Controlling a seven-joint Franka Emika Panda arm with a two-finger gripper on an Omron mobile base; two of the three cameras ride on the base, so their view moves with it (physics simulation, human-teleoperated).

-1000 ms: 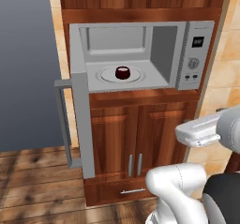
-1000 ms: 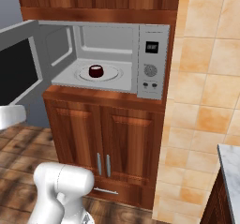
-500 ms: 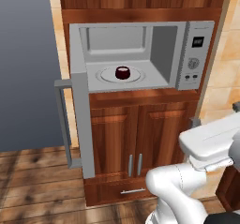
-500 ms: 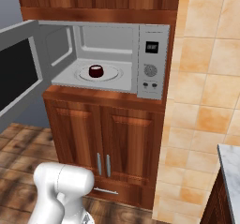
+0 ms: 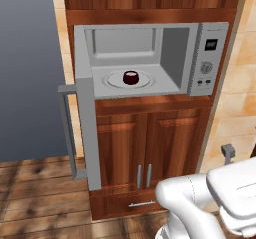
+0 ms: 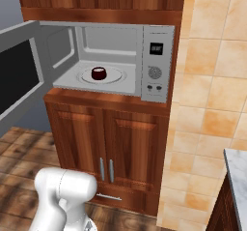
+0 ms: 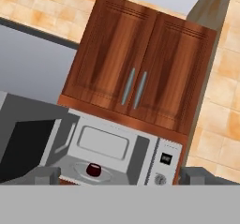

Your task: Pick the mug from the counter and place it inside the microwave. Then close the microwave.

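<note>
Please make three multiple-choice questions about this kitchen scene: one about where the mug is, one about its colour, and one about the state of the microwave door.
1. Where is the mug?
A. on the floor
B. on the turntable inside the microwave
C. held in the gripper

2. What colour is the outside of the mug?
A. dark maroon
B. bright yellow
C. blue

3. How is the microwave door?
A. removed
B. fully closed
C. swung open to the left

Answers:
1 B, the mug sits on the round plate in the cavity.
2 A, both base views show it dark red.
3 C, the door stands out with its bar handle visible.
</note>
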